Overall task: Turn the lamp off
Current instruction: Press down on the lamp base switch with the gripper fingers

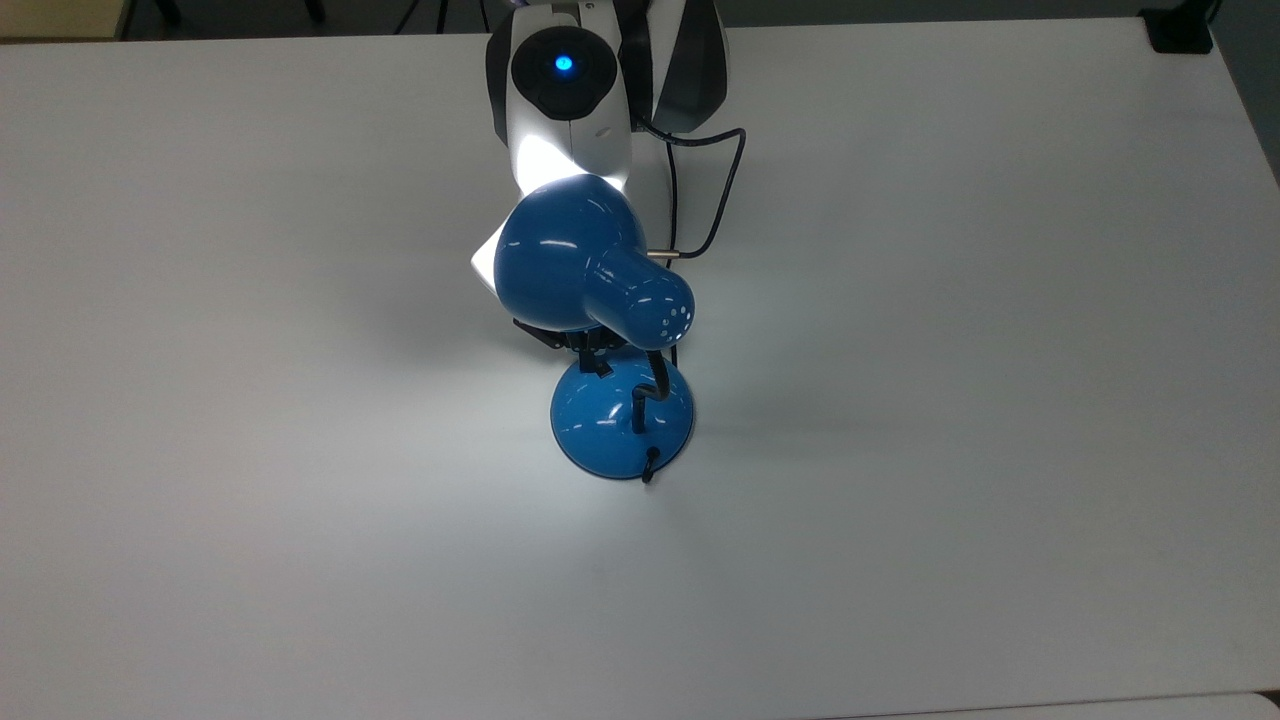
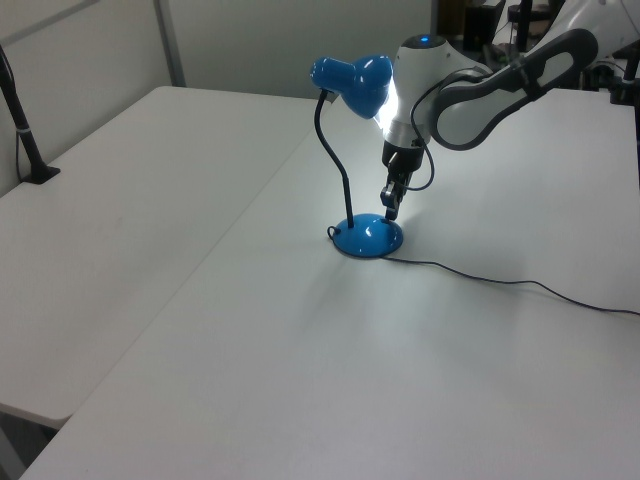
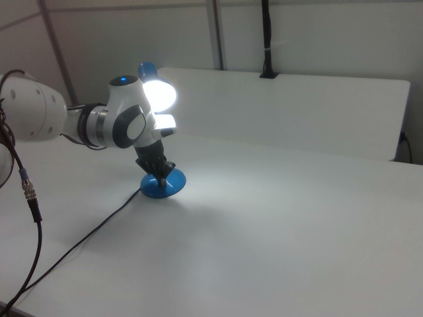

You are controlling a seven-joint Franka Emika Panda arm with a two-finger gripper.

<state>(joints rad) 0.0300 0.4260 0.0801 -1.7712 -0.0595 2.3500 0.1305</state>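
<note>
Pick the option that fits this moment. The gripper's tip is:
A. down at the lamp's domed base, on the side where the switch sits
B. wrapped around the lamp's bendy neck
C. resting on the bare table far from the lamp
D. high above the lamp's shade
A: in the left view the gripper points down at the top of the blue lamp's base, and the bulb is lit.

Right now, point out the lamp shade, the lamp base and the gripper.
lamp shade [image 1: 560, 265]: top view, on the blue bell's back.
lamp base [image 1: 600, 435]: top view, on the blue dome's bare front.
gripper [image 2: 390, 208]: left view, at the fingertips just above the base.
</note>
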